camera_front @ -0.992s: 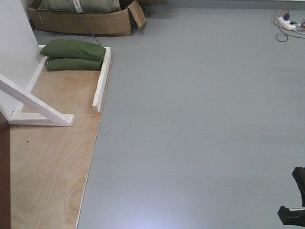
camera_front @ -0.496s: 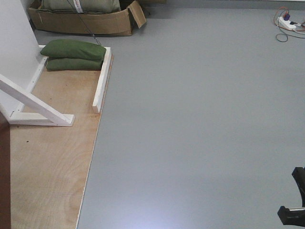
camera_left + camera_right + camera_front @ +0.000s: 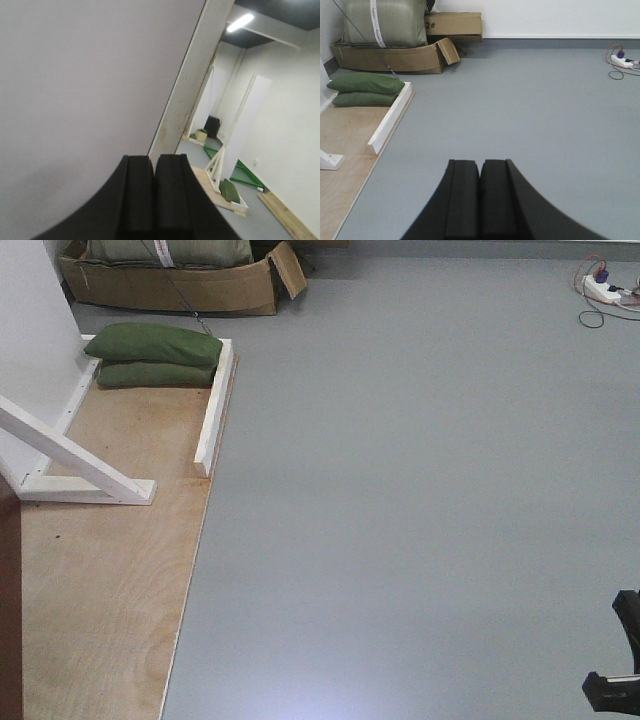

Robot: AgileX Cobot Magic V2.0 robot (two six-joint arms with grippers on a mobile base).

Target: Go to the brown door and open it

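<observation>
**Grey floor ahead, brown door only a sliver at the left edge**

Black and nearest the lenses, both claws are pressed together with nothing between them. The left gripper points up along a plain white panel toward a white post. The right gripper is aimed low over the grey floor. In the front view a black robot part pokes in at the bottom right corner; which arm it belongs to cannot be told.

The brown door shows only as a narrow, dark reddish-brown strip against the lower left edge of the front view. It stands beside a plywood sheet that covers the floor on that side.

Further along the plywood, a slanted white brace comes down to a white foot rail. Behind it, a white batten runs along the plywood's right border.

Two green sandbags lie stacked one on the other at the far end of the plywood, between the batten and a white wall panel.

Beyond them sits an open cardboard box with a bulky grey-green sack inside, a flap hanging out to the right.

Far off at the upper right, a power strip with tangled cords lies on the floor, well apart from everything else.
</observation>
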